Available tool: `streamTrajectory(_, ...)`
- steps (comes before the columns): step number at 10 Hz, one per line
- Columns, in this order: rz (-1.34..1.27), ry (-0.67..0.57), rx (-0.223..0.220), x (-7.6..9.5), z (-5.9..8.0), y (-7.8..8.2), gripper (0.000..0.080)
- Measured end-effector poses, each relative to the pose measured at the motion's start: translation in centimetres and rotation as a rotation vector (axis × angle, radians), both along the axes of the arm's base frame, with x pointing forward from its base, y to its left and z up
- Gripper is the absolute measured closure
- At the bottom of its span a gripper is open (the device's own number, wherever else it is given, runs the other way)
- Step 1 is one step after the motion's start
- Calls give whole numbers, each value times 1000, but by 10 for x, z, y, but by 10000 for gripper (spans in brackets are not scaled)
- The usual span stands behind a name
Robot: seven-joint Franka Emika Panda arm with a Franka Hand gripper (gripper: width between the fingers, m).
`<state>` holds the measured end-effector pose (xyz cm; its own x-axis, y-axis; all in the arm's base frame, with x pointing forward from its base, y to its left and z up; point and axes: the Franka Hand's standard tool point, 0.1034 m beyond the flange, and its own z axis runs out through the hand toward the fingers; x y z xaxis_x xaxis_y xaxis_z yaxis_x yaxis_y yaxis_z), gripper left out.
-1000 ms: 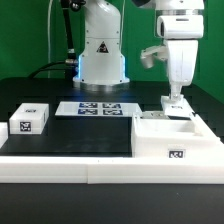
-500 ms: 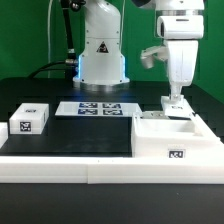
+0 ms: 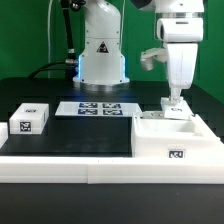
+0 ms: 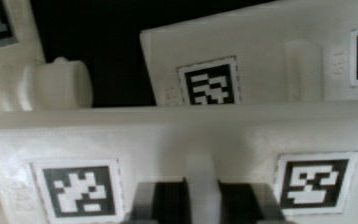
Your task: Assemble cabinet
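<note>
The cabinet box (image 3: 165,138), large, white and open-topped, sits at the exterior view's right with a marker tag on its front. My gripper (image 3: 174,99) points straight down over the box's far edge. It is shut on the raised rib in the middle of a white door panel (image 3: 172,106) that lies roughly flat there. In the wrist view the dark fingers (image 4: 165,203) pinch that panel (image 4: 176,150), which carries two tags. Beyond it lies a tagged white surface (image 4: 247,70) and a white knobbed piece (image 4: 43,85). How the panel meets the box is hidden.
A small white tagged block (image 3: 28,122) sits at the exterior view's left. The marker board (image 3: 100,108) lies at the back middle, before the robot base (image 3: 100,55). A low white wall (image 3: 70,168) runs along the front of the black mat.
The gripper and the held panel have stayed put. Nothing else has moved either.
</note>
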<state>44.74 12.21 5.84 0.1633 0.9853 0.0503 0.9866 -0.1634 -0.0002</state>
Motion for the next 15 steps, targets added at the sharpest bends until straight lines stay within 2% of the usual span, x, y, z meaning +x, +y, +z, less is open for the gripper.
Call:
streamTrajectory(13, 0, 3, -4, 4, 3, 0, 731)
streamTrajectory(15, -3, -4, -1, 10, 4, 0, 731)
